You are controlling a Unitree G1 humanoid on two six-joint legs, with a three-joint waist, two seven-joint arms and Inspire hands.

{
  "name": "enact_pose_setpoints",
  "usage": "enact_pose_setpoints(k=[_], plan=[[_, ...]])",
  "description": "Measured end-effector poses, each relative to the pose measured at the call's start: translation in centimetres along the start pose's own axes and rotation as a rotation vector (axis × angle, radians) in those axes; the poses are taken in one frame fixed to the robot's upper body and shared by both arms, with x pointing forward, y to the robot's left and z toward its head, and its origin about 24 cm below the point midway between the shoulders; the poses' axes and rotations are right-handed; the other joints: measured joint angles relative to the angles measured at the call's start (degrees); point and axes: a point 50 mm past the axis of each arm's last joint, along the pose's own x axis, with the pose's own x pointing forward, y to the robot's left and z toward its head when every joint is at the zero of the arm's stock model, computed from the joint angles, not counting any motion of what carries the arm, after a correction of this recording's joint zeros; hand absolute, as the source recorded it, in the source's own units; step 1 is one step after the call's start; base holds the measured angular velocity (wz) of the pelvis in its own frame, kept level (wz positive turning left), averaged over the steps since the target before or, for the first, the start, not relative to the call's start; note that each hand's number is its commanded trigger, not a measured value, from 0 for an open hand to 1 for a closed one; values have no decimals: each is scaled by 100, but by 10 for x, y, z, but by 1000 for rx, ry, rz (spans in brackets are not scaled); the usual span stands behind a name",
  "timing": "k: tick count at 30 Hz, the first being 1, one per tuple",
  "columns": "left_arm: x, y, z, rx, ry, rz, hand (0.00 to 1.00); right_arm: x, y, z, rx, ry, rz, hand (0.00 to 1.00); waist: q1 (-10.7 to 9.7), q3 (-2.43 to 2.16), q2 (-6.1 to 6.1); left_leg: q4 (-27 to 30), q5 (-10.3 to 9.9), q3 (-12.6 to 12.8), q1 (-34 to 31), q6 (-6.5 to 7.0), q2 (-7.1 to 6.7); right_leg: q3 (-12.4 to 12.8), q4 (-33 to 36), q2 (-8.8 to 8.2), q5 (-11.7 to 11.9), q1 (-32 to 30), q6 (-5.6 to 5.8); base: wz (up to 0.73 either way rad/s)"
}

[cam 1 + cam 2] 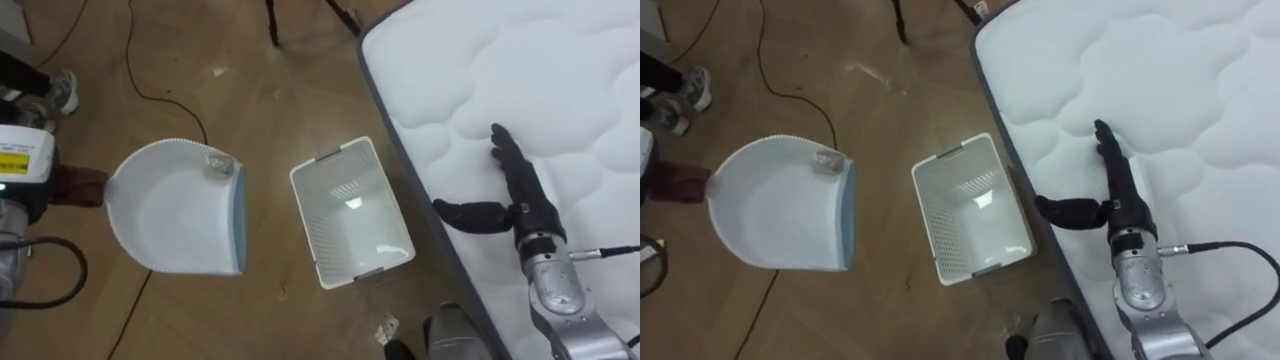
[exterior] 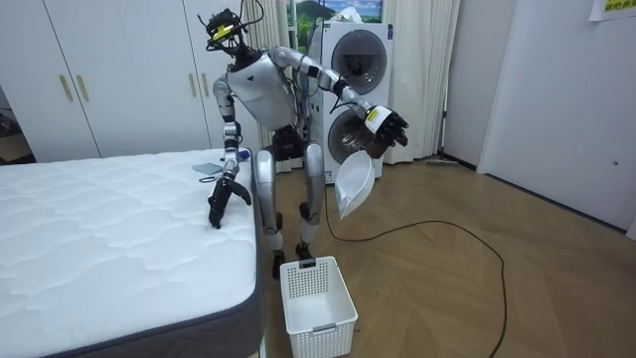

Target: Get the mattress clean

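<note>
The white bed (image 1: 560,80) fills the upper right, the right hand (image 1: 522,190) lying flat on its edge, fingers straight and thumb spread. At lower centre a white basket (image 1: 322,240) stands on the floor (image 1: 260,100); at left the left hand (image 2: 386,129) grips the handle of a white dustpan (image 1: 170,215) carrying a small clear scrap (image 1: 218,165).

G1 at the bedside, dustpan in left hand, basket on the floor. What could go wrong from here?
1. The dustpan in the left hand hangs over bare floor, beside the basket, not above it. The clear scrap lies by its blue lip, so a tilt now would likely spill it onto the floor.
2. The basket stands close before the robot's feet; a step might kick it, and the right hand, flat on the mattress, cannot steady it.
</note>
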Motion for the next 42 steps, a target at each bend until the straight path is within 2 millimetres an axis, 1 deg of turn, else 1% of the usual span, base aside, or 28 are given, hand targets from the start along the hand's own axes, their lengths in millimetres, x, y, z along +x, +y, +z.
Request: enact_pose_setpoints(k=[4, 6, 11, 15, 18, 21, 35, 42], plan=[[-1, -2, 4, 13, -21, -10, 100, 6, -4, 5, 13, -13, -24, 0, -122, 4, 73, -4, 1, 43, 11, 1, 0, 18, 3, -1, -1, -17, 2, -3], [-1, -2, 5, 22, -29, -19, 100, 8, -9, 6, 23, -10, -46, 0, -144, 2, 79, -9, 1, 63, 24, 1, 0, 27, 9, 0, -4, -22, -3, -4], [0, 0, 8, 54, -56, -19, 100, 9, -15, 5, 39, -6, -58, 0, -123, 3, 79, -7, 1, 91, 23, 1, 1, 31, 17, 0, -14, -25, -2, 0], [-1, 1, 13, 81, -83, -21, 100, 10, -16, 5, 50, -1, -50, 0, -124, 3, 75, -30, 1, 105, 48, 1, -2, 45, 19, 1, -16, -13, 2, 0], [-1, 2, 19, 143, -130, -24, 100, 10, -16, 5, 70, 3, -47, 0, -128, 4, 72, -41, 1, 110, 60, 0, -6, 52, 36, 0, -21, -20, -5, 0], [-2, 2, 21, 166, -146, -24, 100, 10, -16, 4, 73, 4, -45, 0, -127, 6, 66, -38, 1, 119, 69, 0, -6, 58, 60, 0, -28, -21, -15, 0], [-2, 1, 20, 169, -143, -33, 100, 10, -15, 4, 70, 3, -43, 0, -148, 3, 60, -36, 1, 122, 66, -1, -4, 54, 26, 0, -31, -7, -11, 0], [0, 2, 14, 174, -126, -35, 100, 10, -16, 5, 68, -2, -49, 0, -158, -6, 73, -20, 1, 123, 41, -1, -3, 48, 12, -2, -38, -15, 0, 0]])
